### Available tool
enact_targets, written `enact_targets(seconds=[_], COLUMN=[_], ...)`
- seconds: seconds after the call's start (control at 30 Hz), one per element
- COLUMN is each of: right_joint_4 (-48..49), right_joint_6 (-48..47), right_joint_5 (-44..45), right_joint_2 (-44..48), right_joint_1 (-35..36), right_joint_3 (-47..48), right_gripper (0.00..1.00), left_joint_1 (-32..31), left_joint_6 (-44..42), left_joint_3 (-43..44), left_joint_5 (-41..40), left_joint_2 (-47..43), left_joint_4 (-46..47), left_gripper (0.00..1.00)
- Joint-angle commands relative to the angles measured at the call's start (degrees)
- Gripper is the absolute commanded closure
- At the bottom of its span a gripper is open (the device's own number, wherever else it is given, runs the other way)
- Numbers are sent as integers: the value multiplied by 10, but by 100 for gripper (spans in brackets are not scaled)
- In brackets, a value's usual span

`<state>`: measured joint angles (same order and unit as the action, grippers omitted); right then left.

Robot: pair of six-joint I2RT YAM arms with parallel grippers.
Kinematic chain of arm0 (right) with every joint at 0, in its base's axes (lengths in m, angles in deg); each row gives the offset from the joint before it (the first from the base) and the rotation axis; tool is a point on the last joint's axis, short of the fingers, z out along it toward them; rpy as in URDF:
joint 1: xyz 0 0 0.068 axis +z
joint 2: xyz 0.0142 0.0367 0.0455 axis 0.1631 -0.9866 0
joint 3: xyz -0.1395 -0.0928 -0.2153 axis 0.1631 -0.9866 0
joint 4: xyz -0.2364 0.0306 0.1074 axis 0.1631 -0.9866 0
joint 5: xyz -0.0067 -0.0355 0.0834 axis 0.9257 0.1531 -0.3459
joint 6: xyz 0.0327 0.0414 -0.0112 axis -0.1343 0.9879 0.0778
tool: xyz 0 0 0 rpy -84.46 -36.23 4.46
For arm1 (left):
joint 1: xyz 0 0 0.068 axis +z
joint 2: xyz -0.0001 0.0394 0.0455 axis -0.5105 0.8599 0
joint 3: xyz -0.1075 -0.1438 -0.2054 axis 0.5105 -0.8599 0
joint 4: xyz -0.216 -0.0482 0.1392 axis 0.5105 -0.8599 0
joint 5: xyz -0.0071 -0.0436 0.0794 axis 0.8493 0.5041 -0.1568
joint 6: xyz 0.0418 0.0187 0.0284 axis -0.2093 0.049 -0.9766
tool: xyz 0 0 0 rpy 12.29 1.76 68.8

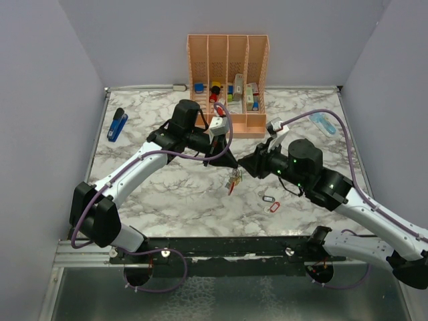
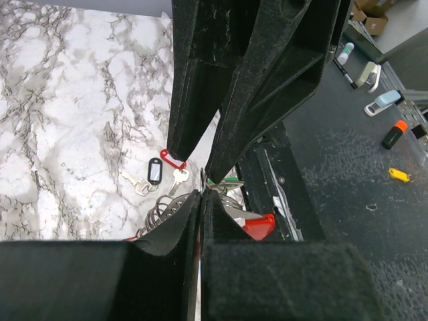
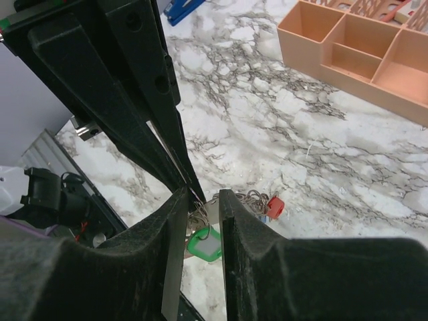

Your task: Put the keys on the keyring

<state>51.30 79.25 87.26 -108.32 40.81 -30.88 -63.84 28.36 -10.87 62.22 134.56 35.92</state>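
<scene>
Biggest worry here: the whole bunch of keys point(image 1: 234, 179) hangs in the air between the two arms, above the middle of the surface point(image 1: 160, 200), and only a thin bit of metal is actually pinched. The left fingers point(image 2: 167, 241) are pressed together on a sliver of ring or key blade. Any sideways tug from the other arm could pull it free and drop the lot.

The right fingers point(image 3: 244, 247) are nearly together with a narrow gap. Wire loops and a green tag point(image 3: 204, 242) sit right below that gap, but I can't tell whether they grip anything. If they close off-target, they'd just shove the bunch around.

As for the keyring, there's a red piece point(image 2: 259, 226) in the cluster, but it's too tangled for me to say that's it. A loose key with the black tag point(image 2: 155, 170) lies on the surface beside a small red loop point(image 2: 172, 159), apart from the bunch, so that one isn't threaded yet.

Pose: both arms reach in toward the centre, grippers nearly level, fingertips almost nose to nose over the bunch.
</scene>
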Motion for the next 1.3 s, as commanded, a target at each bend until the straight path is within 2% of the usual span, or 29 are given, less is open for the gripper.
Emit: enact_targets(seconds=[0.0, 0.37, 0.6, 0.9, 1.27], right_joint_4=[38, 51, 61, 72, 96], right_joint_6=[-8, 4, 14, 18, 24], right_joint_5=[-18, -23, -21, -19, -28], right_joint_2=[7, 18, 39, 48, 45], right_joint_1=[2, 2, 2, 2, 2], right_joint_3=[-11, -37, -63, -76, -90], right_gripper=[75, 78, 85, 86, 97], left_joint_1=[-5, -5, -5, -5, -5], left_joint_6=[-8, -12, 5, 14, 54], left_joint_3=[6, 13, 14, 15, 17], left_joint_5=[39, 58, 62, 70, 67], left_joint_2=[-9, -9, -5, -3, -3], left_joint_4=[1, -9, 6, 11, 37], left_gripper=[100, 100, 100, 100, 100])
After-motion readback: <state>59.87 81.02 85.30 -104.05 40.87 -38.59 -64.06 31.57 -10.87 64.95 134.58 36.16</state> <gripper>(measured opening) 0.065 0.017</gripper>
